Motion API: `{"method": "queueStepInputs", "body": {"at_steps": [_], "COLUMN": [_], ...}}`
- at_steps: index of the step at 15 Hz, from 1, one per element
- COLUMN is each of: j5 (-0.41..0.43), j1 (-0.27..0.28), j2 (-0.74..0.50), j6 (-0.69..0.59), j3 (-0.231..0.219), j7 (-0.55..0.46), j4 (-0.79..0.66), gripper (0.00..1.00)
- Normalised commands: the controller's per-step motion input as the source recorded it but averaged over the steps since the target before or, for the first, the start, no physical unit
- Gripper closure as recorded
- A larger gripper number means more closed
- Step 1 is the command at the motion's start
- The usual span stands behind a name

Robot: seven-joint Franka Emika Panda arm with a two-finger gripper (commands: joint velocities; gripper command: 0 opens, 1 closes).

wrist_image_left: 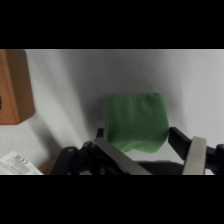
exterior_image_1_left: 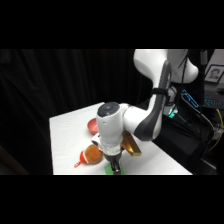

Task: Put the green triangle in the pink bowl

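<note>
Block, green triangle (wrist_image_left: 136,122): flat, probably light and stiff; gripper (wrist_image_left: 150,147) straddles its edges, fingers apart, not yet clamped.

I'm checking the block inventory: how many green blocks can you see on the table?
1. The green triangle lies between the gripper's fingers at the table's near edge, beside the orange object. The arm may hide others.

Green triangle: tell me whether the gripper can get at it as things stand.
Probably yes. The gripper sits right over the green triangle, a finger on each side, and nothing else lies between them. The brown block stands well aside.
</note>
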Motion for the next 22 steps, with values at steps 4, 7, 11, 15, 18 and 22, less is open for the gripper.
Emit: {"method": "queueStepInputs", "body": {"at_steps": [4, 7, 11, 15, 18, 22], "j5": [0.133, 0.115, 0.096, 0.076, 0.051, 0.045], "j1": [0.074, 0.074, 0.081, 0.091, 0.108, 0.089], "j2": [0.09, 0.08, 0.06, 0.01, -0.15, -0.34], "j6": [0.13, 0.09, 0.06, -0.01, -0.08, -0.13], "j3": [-0.057, -0.064, -0.074, -0.077, -0.064, -0.027], "j7": [0.0, -0.01, -0.01, -0.02, -0.04, -0.07], "j4": [0.08, 0.1, 0.12, 0.1, 0.0, -0.13], "gripper": [0.0, 0.35, 0.66, 0.91, 0.91, 0.92]}}
